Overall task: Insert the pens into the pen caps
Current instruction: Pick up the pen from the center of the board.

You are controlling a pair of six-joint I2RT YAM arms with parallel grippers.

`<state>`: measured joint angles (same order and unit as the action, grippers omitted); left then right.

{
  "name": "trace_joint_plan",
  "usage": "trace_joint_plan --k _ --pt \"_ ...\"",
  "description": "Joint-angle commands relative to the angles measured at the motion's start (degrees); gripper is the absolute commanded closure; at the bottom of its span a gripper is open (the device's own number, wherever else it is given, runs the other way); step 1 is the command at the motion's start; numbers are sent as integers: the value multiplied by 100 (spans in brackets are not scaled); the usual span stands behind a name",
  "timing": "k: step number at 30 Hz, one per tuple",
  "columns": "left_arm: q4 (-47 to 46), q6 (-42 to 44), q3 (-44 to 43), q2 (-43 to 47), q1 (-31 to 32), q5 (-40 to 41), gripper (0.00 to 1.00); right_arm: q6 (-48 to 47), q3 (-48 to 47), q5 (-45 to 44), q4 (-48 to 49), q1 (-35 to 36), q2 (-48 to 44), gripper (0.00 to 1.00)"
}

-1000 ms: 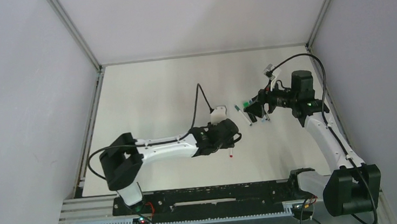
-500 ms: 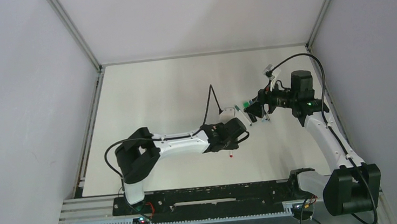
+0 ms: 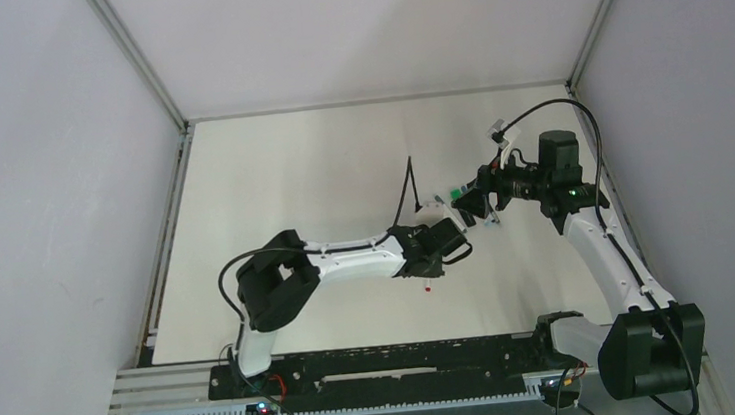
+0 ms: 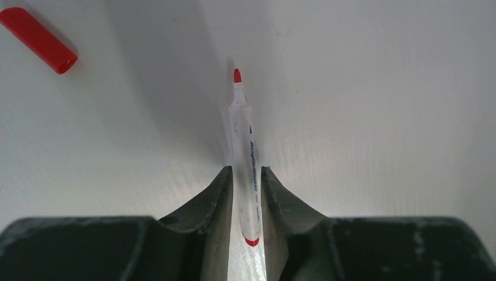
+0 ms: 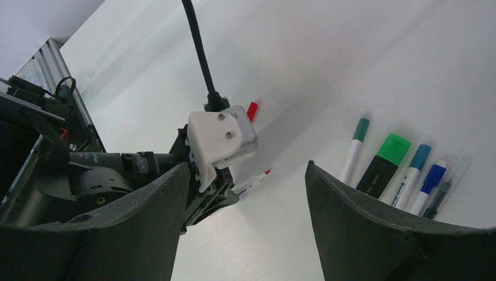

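White plastic forms the barrel of the pen (image 4: 244, 158), which lies flat on the desk (image 4: 380, 117) with its red tip pointed away from the left wrist. The left jaws are set narrow on either side of its rear half, close against the barrel; whether it is actually pinched cannot be told. A red cap (image 4: 38, 40) lies apart from it on the desk, off to the left in the left wrist view. The right jaws are held wide and empty near a row of other pens (image 5: 383, 164). The pen is judged light, stiff and smooth, so it is likely to roll or pivot if squeezed off-centre. Hold is best taken squarely on the rear half of the barrel, so that the tip end is left free for the cap.
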<state>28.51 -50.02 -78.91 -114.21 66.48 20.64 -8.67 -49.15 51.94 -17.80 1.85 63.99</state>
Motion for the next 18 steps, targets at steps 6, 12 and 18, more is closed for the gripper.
trace_joint_plan --k 6,12,18 --pt "301 219 -475 -320 -20 -4 76 1 -227 -1 49 -35 -77 21" --pt "410 279 -463 -451 -60 -119 77 14 -227 8 42 -35 -68 21" --pt "427 389 -261 -209 -81 52 96 14 -227 4 39 -33 -53 21"
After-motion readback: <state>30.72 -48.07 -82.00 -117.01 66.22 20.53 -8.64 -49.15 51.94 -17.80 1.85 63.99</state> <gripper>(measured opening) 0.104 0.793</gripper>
